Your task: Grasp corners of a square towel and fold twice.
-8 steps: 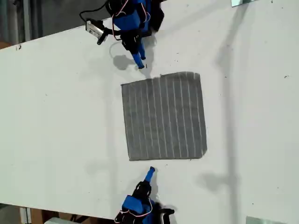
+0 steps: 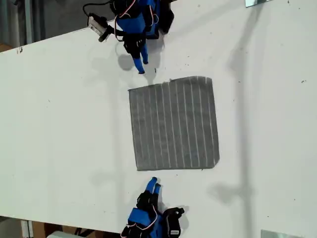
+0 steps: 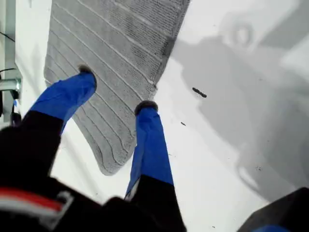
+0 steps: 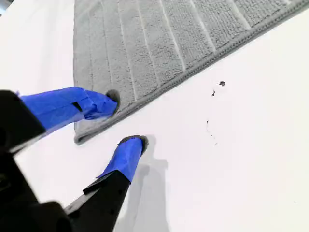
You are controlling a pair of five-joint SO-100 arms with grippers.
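The grey striped towel (image 2: 173,124) lies flat on the white table. My first gripper (image 2: 140,69) hangs open at the exterior view's top, a little beyond the towel's upper left corner (image 2: 131,91). In the first wrist view the first gripper (image 3: 117,91) shows with its jaws apart in front of the towel (image 3: 106,48), with that corner (image 3: 110,166) below them. My second gripper (image 2: 154,184) is open at the exterior view's bottom, short of the lower left corner (image 2: 139,167). In the second wrist view the second gripper (image 4: 125,120) straddles the hem beside this corner (image 4: 79,136), holding nothing.
The table (image 2: 59,124) stretches wide on both sides of the towel in the exterior view. Its edges run close behind each arm base. Small dark specks (image 4: 221,83) mark the surface near the hem, and another speck (image 3: 198,92) lies near the other edge.
The gripper at the top has shifted a little toward the exterior view's left. The one at the bottom has turned in place. The towel has not moved.
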